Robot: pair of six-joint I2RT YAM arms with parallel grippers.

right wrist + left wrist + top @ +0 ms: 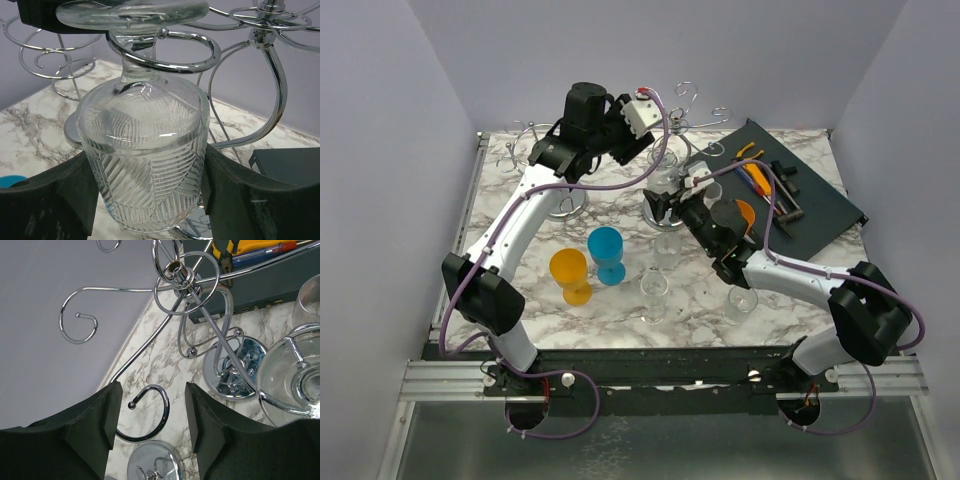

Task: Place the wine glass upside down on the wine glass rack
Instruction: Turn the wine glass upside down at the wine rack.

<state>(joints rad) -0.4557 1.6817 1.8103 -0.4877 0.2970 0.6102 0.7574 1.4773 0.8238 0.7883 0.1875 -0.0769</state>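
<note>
At the rear centre of the marble desk (700, 315), the chrome wine glass rack (278, 85) stood with its curled arms spread.

Right tool (147, 167) was pinching the bowl of a clear ribbed wine glass (142, 125), one dark pad on each side. The glass was inverted, its stem passing through a rack loop and its foot lying above that loop (foot and wire probably touched, but the wrist view did not settle it).

Left tool (152, 412) hung over the rack near its hub, fingers spread, gripping nothing. An open hook of the rack showed below the gap between them.

Nearer the arms on the desk were a blue goblet (607, 250), an orange goblet (569, 272) just beside it, and a clear glass (654, 292) to their right. A dark tray (820, 215) carrying hand tools lay at the right rear.
</note>
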